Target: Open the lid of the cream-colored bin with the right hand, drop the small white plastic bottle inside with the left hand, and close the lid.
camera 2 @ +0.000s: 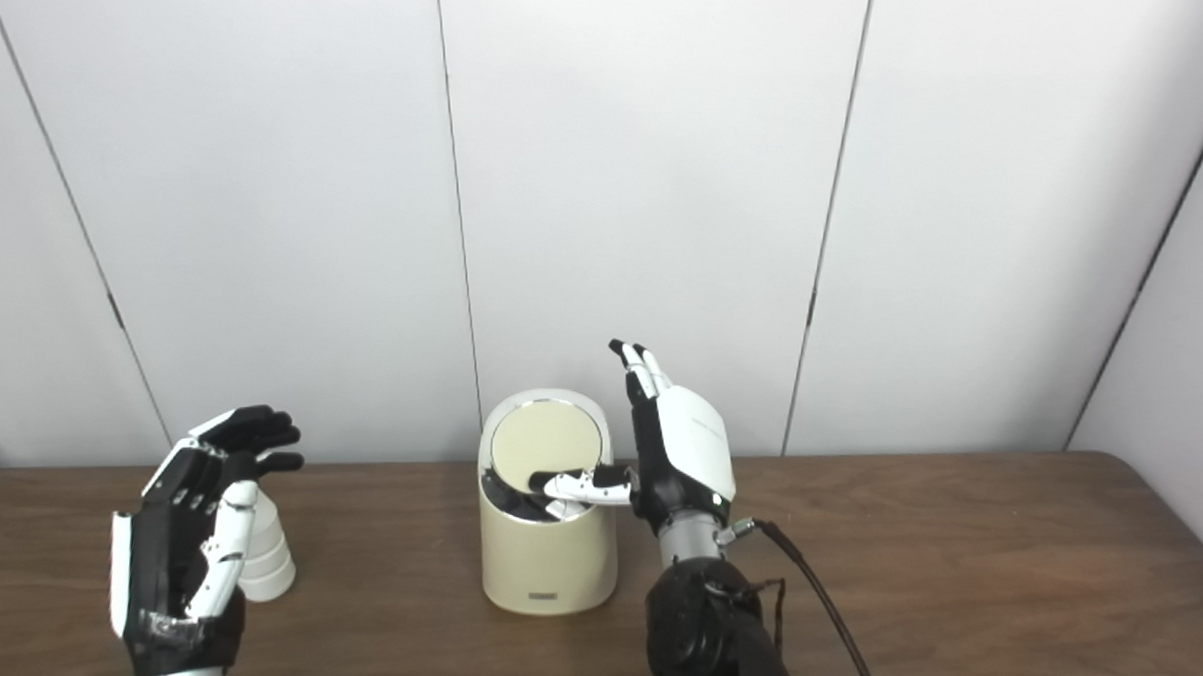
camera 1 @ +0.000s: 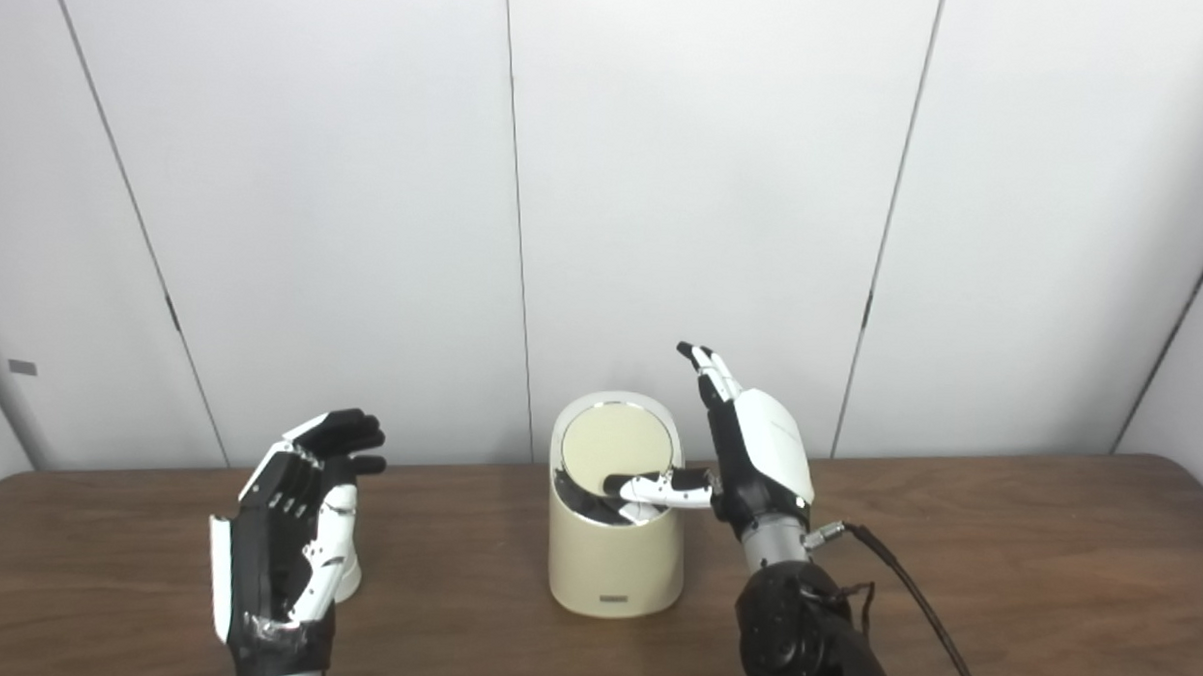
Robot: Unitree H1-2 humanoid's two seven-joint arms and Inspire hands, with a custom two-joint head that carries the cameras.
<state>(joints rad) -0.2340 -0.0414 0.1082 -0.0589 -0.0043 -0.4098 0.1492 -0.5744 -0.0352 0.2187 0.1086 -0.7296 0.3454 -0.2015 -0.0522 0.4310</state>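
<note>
The cream-colored bin (camera 1: 614, 564) stands mid-table. Its round lid (camera 1: 616, 445) is tilted up at the back, and a dark gap shows at the front. My right hand (camera 1: 762, 459) is just right of the bin, fingers straight up, holding nothing. Its thumb (camera 1: 656, 490) reaches sideways over the bin's front rim, touching it. The small white plastic bottle (camera 2: 269, 559) stands on the table at the left, partly hidden behind my left hand (camera 1: 290, 527). That hand is open, palm toward the bottle, close beside it, not gripping it.
The brown wooden table (camera 1: 1003, 592) runs up to a white panelled wall close behind the bin. A black cable (camera 1: 913, 589) trails from my right wrist across the table toward the front.
</note>
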